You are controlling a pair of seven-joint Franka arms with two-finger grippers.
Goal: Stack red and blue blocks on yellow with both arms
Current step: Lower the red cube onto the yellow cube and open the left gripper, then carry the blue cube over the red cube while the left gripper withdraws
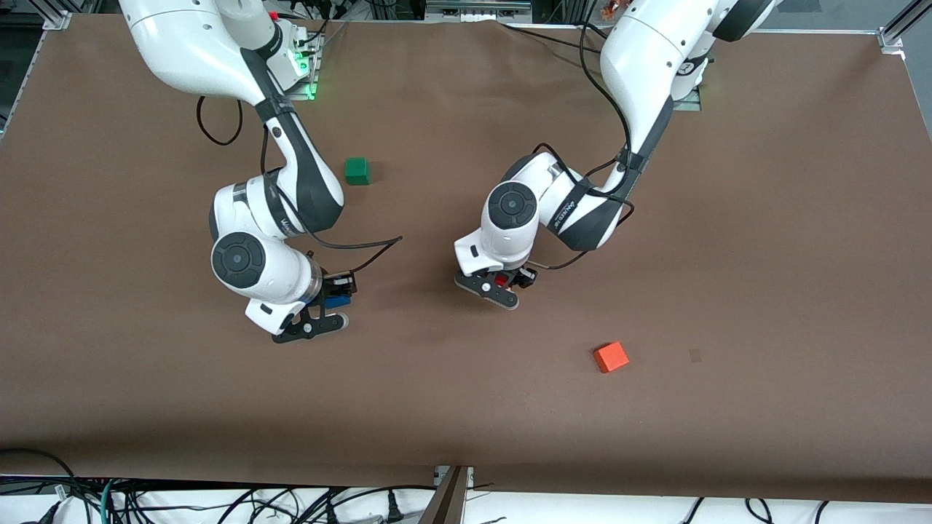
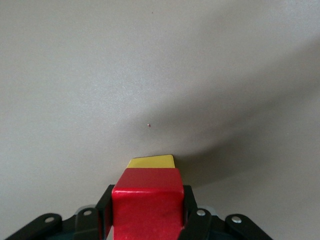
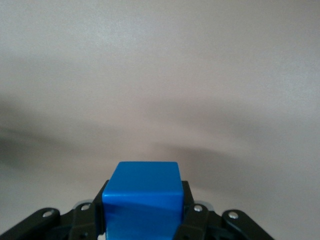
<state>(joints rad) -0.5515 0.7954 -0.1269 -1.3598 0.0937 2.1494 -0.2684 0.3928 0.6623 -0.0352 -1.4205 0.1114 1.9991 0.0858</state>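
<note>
Where the brown worktop (image 1: 466, 407) runs nearest the front camera, the orange-red cube (image 1: 611, 356) lies alone, toward the left arm's end; taking that cube as the landmark, the right claw (image 1: 329, 302) hangs low over the worktop well toward the right arm's end from it, its fingers (image 3: 187, 207) pressed against two sides of the blue block (image 3: 142, 197), which shows in the front view as a blue patch (image 1: 338, 300) under the wrist; the left claw (image 1: 504, 284) is much closer to the orange-red cube, a little farther from the front camera than it, and grips the red block (image 2: 147, 207) between its fingers (image 2: 187, 210); directly under the red block the yellow cube (image 2: 151, 162) shows a strip of its side face, though whether the two touch cannot be told; farthest from the orange-red cube, near the right arm's base, sits the green cube (image 1: 357, 171).
</note>
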